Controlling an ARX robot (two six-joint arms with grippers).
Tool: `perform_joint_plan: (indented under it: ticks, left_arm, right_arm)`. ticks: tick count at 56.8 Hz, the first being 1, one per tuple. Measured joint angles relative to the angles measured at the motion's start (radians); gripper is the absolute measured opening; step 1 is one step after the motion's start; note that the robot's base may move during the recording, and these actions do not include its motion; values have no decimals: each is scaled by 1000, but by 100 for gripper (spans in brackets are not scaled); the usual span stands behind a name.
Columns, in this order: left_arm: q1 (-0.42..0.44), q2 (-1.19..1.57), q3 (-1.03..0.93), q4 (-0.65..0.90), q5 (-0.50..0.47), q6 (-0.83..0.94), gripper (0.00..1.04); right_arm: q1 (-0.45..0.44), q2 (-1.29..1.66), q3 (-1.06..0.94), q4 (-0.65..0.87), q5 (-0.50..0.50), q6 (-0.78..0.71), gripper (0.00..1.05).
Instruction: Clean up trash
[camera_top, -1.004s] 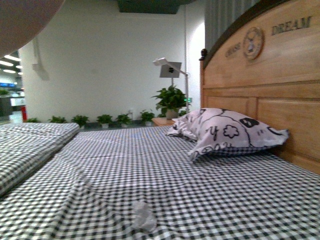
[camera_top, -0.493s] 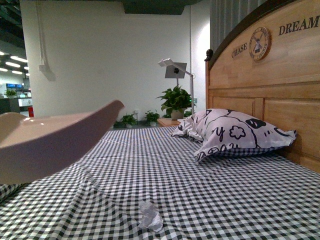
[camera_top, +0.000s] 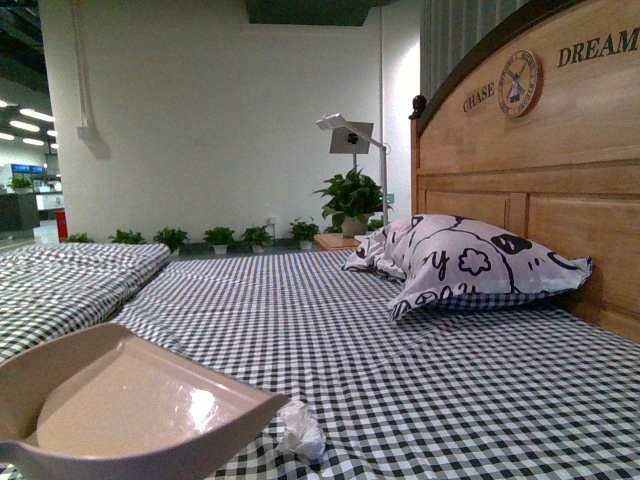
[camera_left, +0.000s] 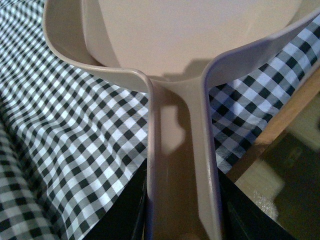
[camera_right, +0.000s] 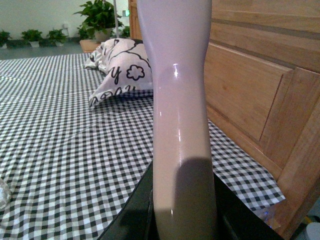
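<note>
Trash (camera_top: 300, 432): a small crumpled white wad on the checked bed sheet (camera_top: 430, 390), low in the front view, just left of centre. It sits at the right-hand corner of the beige dustpan (camera_top: 130, 410), touching it or just beside it; cannot tell which. The inside of the pan is glossy.

Left pincer (camera_left: 182, 222): clenched on the dustpan's handle, with dark fingers (camera_left: 125, 215) against both sides of it. The pan spreads away from the pincer, low over the sheet. The wad is hidden in the left wrist view, so it lies somewhere past the pan, not near the fingers.

Right pincer (camera_right: 182, 220): clenched on a pale glossy handle (camera_right: 180, 100), which stands upright. The tool's head is out of frame. A whitish scrap at the margin of the right wrist view is too cropped to identify.

Pillow (camera_top: 470, 262): black-and-white print, lying against the wooden headboard (camera_top: 540, 170), well apart from the wad.
</note>
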Motion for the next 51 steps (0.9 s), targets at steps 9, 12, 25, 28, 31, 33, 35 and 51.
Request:
perform_joint_plan:
  ticks: [9, 12, 25, 28, 31, 33, 35, 51]
  left_arm:
    - [-18, 61, 18, -23, 3, 80, 28]
    - [-21, 82, 19, -9, -6, 96, 28]
    - [-25, 161, 40, 40, -17, 112, 28]
    - [-27, 174, 45, 44, -16, 113, 28]
    - [-29, 185, 48, 44, -16, 114, 28]
    - [-29, 192, 50, 44, -15, 114, 28]
    - [-30, 199, 52, 44, -14, 114, 28]
    - [-30, 216, 75, -31, 1, 114, 28]
  right_arm:
    - [0, 0, 0, 0, 0, 0, 19]
    - [0, 0, 0, 0, 0, 0, 19]
    - [0, 0, 0, 0, 0, 0, 19]
    - [0, 0, 0, 0, 0, 0, 19]
    - [0, 0, 0, 0, 0, 0, 19]
    - [0, 0, 0, 0, 0, 0, 19]
    - [0, 0, 0, 0, 0, 0, 19]
    - [0, 0, 0, 0, 0, 0, 19]
